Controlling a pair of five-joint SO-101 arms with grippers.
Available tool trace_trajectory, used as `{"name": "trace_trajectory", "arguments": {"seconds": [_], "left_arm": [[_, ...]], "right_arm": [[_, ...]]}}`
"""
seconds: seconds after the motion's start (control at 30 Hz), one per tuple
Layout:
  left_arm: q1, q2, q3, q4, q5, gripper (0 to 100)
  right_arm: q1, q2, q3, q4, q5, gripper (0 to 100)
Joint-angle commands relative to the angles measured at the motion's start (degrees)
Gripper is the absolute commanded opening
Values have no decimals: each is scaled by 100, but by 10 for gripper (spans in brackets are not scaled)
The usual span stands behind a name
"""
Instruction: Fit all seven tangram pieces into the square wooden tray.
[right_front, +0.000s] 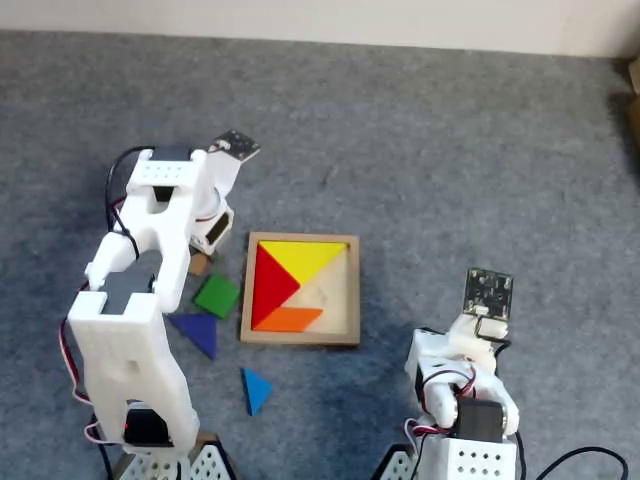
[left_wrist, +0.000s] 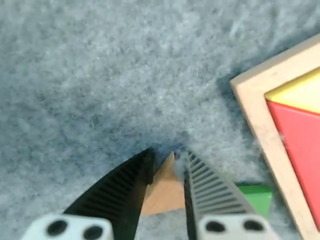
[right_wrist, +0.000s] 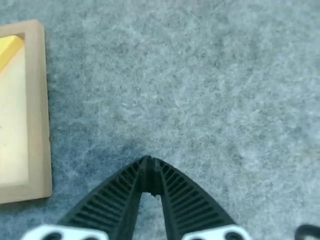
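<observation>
Wooden tray, high view: we see it flat on the grey carpet, between the two arms.
Pieces in the tray, high view: a red triangle lies along the left side, a yellow triangle along the far side, and an orange piece at the near side; the right part of the tray floor is bare wood.
Loose pieces, high view: a green square lies just left of the tray, a dark blue triangle just nearer than it, and a light blue triangle nearer still and apart from the tray.
Left arm, high view: it stretches over the carpet left of the tray, and a tan triangle peeks out beneath its far end.
Right arm, high view: it sits near and to the right of the tray.
Left gripper, left wrist view: we see its two fingers pressed against either side of the tan triangle, holding it on the carpet.
Neighbours, left wrist view: the green square lies just beside the gripper, and the tray corner shows yellow and red pieces inside.
Right gripper, right wrist view: its fingertips meet with nothing between them, over bare carpet.
Tray, right wrist view: its rim lies well apart from the gripper.
</observation>
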Motion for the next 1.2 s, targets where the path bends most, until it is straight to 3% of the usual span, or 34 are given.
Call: {"name": "trace_trajectory", "arguments": {"seconds": [0.0,0.23,0.37,0.5,0.87,1.03,1.17], "left_arm": [[-171,-13,-242,0,-44,98],[-145,-611,-927,1327,-26,163],[-136,-1218,-866,1688,-18,204],[-101,-1569,-119,1371,-44,204],[-215,-1569,1534,-695,-35,205],[-418,-1033,1332,-782,-44,204],[-558,-514,664,-273,-44,196]], "right_arm": [[66,-75,716,48,-9,9],[66,-75,716,48,-9,9],[66,-75,716,48,-9,9],[66,-75,716,48,-9,9],[66,-75,716,40,-9,9],[66,-75,716,40,-9,9],[66,-75,716,40,-9,9]]}}
